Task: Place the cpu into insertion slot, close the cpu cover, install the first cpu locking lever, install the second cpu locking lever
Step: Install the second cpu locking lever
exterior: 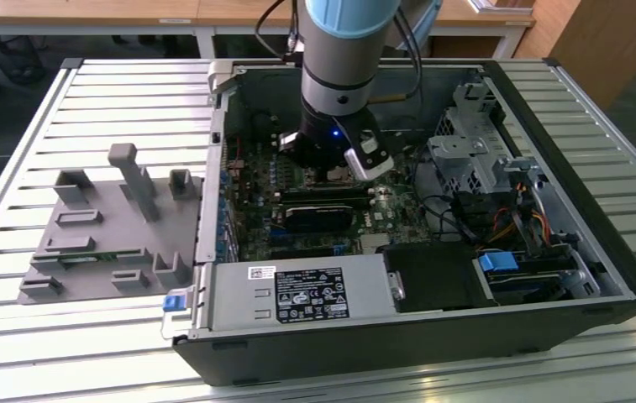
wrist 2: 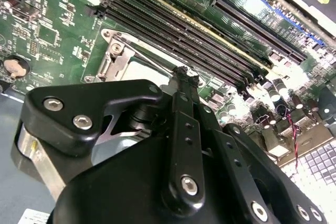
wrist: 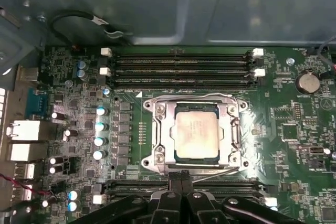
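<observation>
In the first wrist view the cpu (wrist: pixel 197 135) lies flat in the insertion slot (wrist: pixel 148 106), its pale metal top showing through the window of the cpu cover (wrist: pixel 160 135). The cover lies down flat around it. One thin wire locking lever (wrist: pixel 210 97) runs along the socket's edge beside the memory slots. Another lever (wrist: pixel 218 172) slants out along the opposite edge, right by my fingertips. My gripper (wrist: pixel 181 178) sits at that edge with its fingers pressed together. The exterior view shows the gripper (exterior: pixel 334 172) low over the motherboard. In the second wrist view the gripper (wrist 2: pixel 181 73) tip hides part of the socket (wrist 2: pixel 113 59).
The open PC case (exterior: pixel 586 277) lies on a slatted table. Long black memory slots (wrist: pixel 181 66) flank the socket on two sides. A drive cage (exterior: pixel 469 159) with cables stands on the exterior view's right, and the power supply (exterior: pixel 295 294) lies near the front. A grey fixture (exterior: pixel 105 227) sits outside the case on the left.
</observation>
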Controlling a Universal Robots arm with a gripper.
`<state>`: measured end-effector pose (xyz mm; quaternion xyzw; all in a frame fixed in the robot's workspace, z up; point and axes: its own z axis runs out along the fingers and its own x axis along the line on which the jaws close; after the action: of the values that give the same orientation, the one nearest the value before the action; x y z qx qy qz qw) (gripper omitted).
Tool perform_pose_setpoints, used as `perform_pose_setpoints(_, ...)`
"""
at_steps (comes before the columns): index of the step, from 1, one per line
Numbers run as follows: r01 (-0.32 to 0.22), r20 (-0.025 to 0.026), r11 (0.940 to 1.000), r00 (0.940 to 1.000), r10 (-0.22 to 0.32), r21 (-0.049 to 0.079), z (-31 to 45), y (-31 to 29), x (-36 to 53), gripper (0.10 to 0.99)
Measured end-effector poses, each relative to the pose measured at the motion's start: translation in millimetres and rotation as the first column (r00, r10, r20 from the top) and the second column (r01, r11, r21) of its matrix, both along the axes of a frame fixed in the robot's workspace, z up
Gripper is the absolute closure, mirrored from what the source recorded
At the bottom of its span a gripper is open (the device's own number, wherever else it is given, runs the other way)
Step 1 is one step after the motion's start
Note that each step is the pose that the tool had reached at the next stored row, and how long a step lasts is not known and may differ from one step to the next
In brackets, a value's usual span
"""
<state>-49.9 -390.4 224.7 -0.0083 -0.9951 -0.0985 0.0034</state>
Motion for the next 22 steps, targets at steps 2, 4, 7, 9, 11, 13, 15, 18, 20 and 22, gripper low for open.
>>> perform_pose_setpoints(2,0.000,-0.0001,1.0000,1.0000,0.000,0.002,-2.3,0.0,-0.9,0.980)
perform_pose_setpoints(4,0.000,-0.0001,1.0000,1.0000,0.000,0.003,-5.5,-0.1,-1.2,0.980)
perform_pose_setpoints(7,0.000,0.0000,1.0000,1.0000,0.000,0.004,-10.8,-0.1,-1.4,0.980)
perform_pose_setpoints(9,0.000,-0.0003,1.0000,1.0000,0.000,0.008,-12.8,-0.3,-1.5,0.980)
perform_pose_setpoints(11,0.000,-0.0001,0.9999,1.0000,0.000,0.017,-13.4,-1.5,-1.9,0.980)
perform_pose_setpoints(13,0.000,-0.0001,0.9997,1.0000,0.000,0.025,-13.4,-3.7,-3.3,0.980)
perform_pose_setpoints(15,0.000,-0.0001,0.9995,1.0000,0.000,0.031,-13.5,-5.6,-5.3,0.980)
perform_pose_setpoints(18,0.000,-0.0001,0.9993,1.0000,0.000,0.037,-13.9,-7.4,-9.3,0.980)
perform_pose_setpoints(20,0.000,0.0000,0.9992,1.0000,0.000,0.041,-14.9,-7.7,-11.1,0.980)
perform_pose_setpoints(22,0.000,-0.0001,0.9989,1.0000,0.000,0.046,-16.7,-7.7,-11.8,0.980)
